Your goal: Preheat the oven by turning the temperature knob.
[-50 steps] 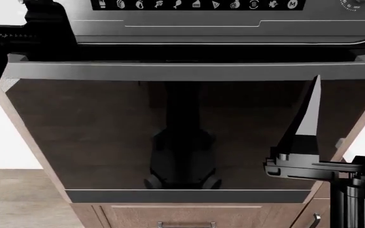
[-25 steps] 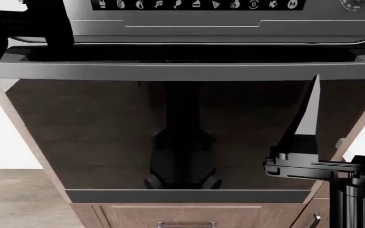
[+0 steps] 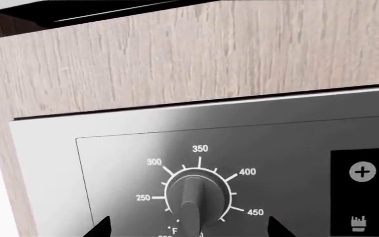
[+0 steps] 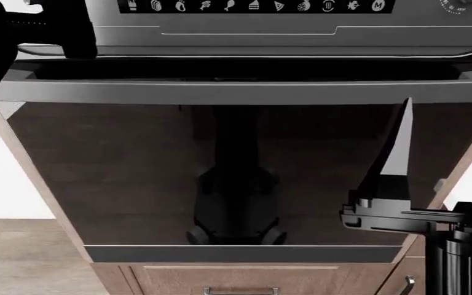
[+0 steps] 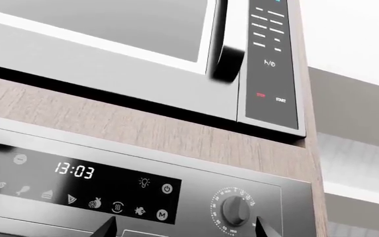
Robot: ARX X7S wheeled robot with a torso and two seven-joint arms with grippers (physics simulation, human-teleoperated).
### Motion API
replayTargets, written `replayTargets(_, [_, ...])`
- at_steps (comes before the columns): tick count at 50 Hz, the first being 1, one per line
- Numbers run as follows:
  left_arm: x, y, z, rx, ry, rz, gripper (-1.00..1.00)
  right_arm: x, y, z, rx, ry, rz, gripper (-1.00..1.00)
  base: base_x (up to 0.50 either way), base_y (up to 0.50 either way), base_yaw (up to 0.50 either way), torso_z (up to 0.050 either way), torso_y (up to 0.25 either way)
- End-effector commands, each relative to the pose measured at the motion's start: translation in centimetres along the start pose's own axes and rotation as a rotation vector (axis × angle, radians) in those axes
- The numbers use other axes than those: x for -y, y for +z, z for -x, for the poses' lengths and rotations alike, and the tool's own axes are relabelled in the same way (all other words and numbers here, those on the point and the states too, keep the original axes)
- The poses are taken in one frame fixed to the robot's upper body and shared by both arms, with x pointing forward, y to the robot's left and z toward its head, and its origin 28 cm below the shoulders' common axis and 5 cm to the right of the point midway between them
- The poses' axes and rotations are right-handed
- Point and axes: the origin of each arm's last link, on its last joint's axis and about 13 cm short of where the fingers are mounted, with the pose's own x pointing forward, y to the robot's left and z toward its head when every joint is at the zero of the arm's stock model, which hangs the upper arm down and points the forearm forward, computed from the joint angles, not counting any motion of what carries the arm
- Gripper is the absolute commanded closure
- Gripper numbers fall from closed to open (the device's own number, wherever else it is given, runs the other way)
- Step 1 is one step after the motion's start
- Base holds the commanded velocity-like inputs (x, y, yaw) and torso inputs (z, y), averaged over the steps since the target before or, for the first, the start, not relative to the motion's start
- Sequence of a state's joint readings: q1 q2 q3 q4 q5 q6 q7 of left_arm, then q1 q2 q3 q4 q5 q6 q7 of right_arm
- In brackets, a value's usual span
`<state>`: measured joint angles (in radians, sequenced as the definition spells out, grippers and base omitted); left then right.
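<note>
Three views cover one oven (image 4: 236,172); the head view shows its dark glass door, bar handle (image 4: 244,92) and icon strip (image 4: 257,6); the left gripper (image 4: 56,37) is a black mass at the panel's left end, its jaw state unclear there; the left wrist view shows the temperature knob (image 3: 196,195) close ahead between spread fingertips (image 3: 100,228), unclasped; the right wrist view shows a microwave (image 5: 143,44), a clock reading 13:03 (image 5: 74,171), another knob (image 5: 236,210) and the right gripper (image 5: 183,228) with tips apart, holding nothing.
</note>
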<state>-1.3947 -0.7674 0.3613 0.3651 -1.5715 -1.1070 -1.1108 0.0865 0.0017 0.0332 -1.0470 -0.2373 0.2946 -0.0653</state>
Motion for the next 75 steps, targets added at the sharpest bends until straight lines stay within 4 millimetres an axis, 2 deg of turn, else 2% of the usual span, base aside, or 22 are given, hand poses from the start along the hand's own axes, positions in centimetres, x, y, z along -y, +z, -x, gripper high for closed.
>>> replayTargets(1, [0.0, -0.1, -0.4, -0.010, -0.003, -0.008, -1.00, 0.0, 0.0, 0.0, 0.000, 0.002, -0.001, -1.00, 0.00, 0.00, 0.00, 0.000, 0.000])
replayTargets(37, [0.1, -0.4, -1.9, -0.023, 0.001, -0.011, -1.00, -0.1, 0.0, 0.0, -0.003, 0.003, -0.002, -1.00, 0.00, 0.00, 0.00, 0.000, 0.000])
replayTargets(61, [0.2, -0.4, -1.9, -0.017, -0.004, -0.010, -1.00, -0.1, 0.0, 0.0, -0.004, 0.004, -0.002, -1.00, 0.00, 0.00, 0.00, 0.000, 0.000])
replayTargets(62, [0.3, -0.4, -1.9, -0.013, -0.002, -0.013, 1.00, -0.1, 0.0, 0.0, -0.005, 0.004, -0.002, -1.00, 0.00, 0.00, 0.00, 0.000, 0.000])
replayTargets(75, [0.1, -0.2, -1.7, 0.005, 0.005, -0.024, 1.00, -0.1, -0.1, 0.0, -0.013, 0.007, 0.001, -1.00, 0.00, 0.00, 0.00, 0.000, 0.000])
